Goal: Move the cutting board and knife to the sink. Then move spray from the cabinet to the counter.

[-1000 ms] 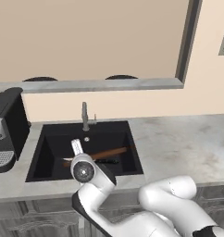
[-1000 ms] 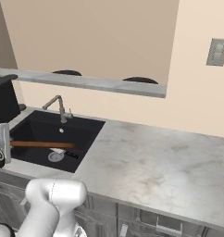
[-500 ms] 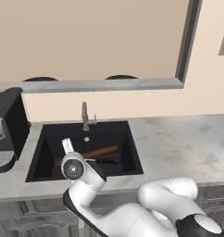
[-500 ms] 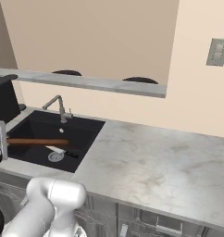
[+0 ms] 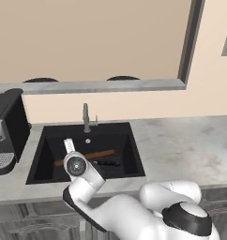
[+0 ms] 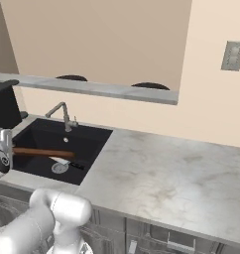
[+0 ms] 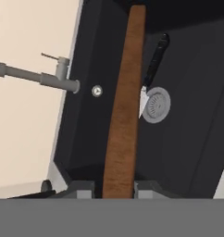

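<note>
The jaws of the gripper [image 7: 118, 187] stay clamped on one end of the long reddish-brown wooden cutting board [image 7: 125, 99], lowering it into the black sink [image 5: 129, 143] beside the black-handled knife [image 7: 152, 69].

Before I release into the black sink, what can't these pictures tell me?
- Reddish-brown wooden cutting board: near end sits between the gripper fingertips, cut off by the hand view's bottom; its hole isn't visible.
- Board's left end in the left base view: partly hidden behind the white arm.
- Black-handled knife: blade partly tucked behind the board.
- Whether the board touches the sink floor: unclear.
</note>
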